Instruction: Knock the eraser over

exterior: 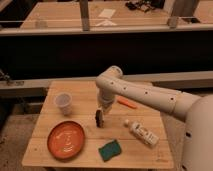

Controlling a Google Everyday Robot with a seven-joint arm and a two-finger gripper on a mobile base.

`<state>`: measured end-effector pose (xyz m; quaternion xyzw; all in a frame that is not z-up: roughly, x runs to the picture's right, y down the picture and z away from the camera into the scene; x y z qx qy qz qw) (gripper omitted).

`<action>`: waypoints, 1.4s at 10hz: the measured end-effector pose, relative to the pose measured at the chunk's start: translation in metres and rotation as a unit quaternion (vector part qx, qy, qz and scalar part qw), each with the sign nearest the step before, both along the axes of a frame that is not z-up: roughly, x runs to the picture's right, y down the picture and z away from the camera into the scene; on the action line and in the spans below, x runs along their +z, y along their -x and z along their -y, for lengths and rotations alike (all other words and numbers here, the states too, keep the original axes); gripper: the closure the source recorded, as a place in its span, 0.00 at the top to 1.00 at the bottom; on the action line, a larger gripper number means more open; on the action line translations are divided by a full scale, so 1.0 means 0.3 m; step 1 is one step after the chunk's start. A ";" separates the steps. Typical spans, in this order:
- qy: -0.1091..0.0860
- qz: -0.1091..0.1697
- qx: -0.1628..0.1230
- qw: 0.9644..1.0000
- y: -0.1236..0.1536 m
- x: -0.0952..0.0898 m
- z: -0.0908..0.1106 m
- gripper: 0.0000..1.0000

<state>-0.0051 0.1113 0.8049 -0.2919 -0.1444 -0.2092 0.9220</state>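
Observation:
The eraser (99, 120) is a small dark block standing upright near the middle of the wooden table (45, 130). My gripper (102, 111) hangs from the white arm straight down just above and to the right of the eraser, touching it or nearly so. The gripper does not hide the eraser's upper part. I cannot tell whether the gripper holds the block or not.
A clear plastic cup (63, 102) stands at the left and an orange plate (66, 139) lies at the front left. A green sponge (109, 149) lies at the front. An orange marker (127, 103) and a lying white bottle (141, 132) are to the right.

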 end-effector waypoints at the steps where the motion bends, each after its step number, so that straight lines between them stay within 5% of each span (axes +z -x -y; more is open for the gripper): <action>1: 0.000 0.004 -0.001 1.000 0.013 0.000 0.000 0.24; 3: 0.000 0.009 -0.001 1.000 0.011 0.001 -0.001 0.08; 14: 0.010 0.033 0.000 0.999 0.045 -0.019 -0.026 0.07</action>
